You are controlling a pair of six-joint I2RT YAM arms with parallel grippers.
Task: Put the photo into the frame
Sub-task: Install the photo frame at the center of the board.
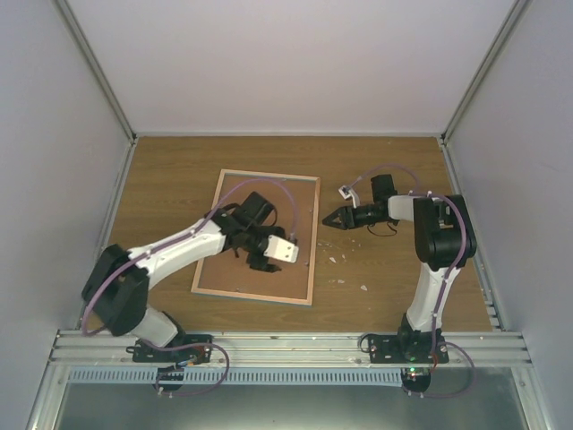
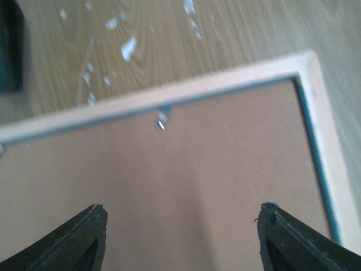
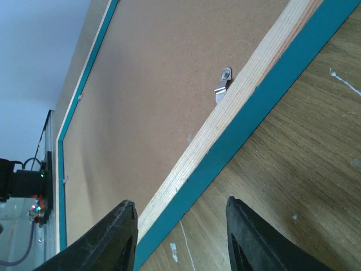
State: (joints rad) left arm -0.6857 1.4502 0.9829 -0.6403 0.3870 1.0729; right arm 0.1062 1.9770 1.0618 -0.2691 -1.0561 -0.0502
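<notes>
1. The left gripper [image 2: 183,212] hung over the back of the frame [image 1: 314,242], its fingers spread wide with nothing between them.
2. The right gripper [image 3: 180,203] sat low just beside the frame's right edge, fingers partly apart, also holding nothing.
3. The frame lay face down on the worktop [image 1: 385,161], brown backing board [image 1: 219,269] upward, with a light wood rim and a teal edge around it.
4. A small metal tab [image 3: 223,84] rested on the board against the right rail.
5. White flecks [image 1: 364,288] were scattered on the worktop to the right of the frame.
</notes>
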